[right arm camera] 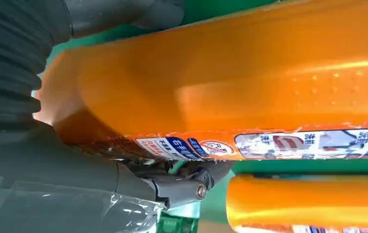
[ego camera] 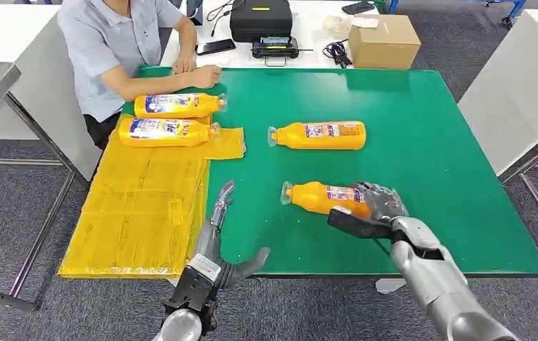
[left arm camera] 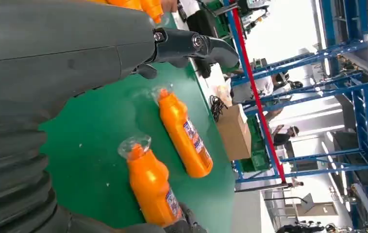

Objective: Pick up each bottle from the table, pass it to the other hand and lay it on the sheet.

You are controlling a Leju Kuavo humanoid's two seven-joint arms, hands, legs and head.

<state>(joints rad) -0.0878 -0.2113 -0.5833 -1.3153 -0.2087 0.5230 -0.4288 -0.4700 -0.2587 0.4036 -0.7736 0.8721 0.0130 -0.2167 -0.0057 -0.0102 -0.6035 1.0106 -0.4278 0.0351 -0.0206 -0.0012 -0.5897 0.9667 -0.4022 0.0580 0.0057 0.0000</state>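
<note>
From the head view I see my right hand (ego camera: pixel 376 206) wrapped around the base end of the nearest bottle (ego camera: pixel 323 198), which lies on its side on the green desk (ego camera: pixel 422 142), cap pointing toward the yellow sheet (ego camera: pixel 138 206); I cannot tell whether the bottle has left the surface. In the right wrist view that bottle's orange body (right arm camera: pixel 221 77) takes up most of the picture and hides most of the fingers around it. My left hand (ego camera: pixel 216 241) hovers at the desk's near edge beside the sheet, fingers spread and holding nothing. A second bottle (ego camera: pixel 317 135) lies farther out on the green, well apart from the held one. Two more bottles (ego camera: pixel 177 105) (ego camera: pixel 167 132) already lie on the sheet's far end. A person (ego camera: pixel 117 42) sits at the far left corner, a hand resting on the desk close to those two. Behind are a cardboard box (ego camera: pixel 383 39) and a black case (ego camera: pixel 260 18).
</note>
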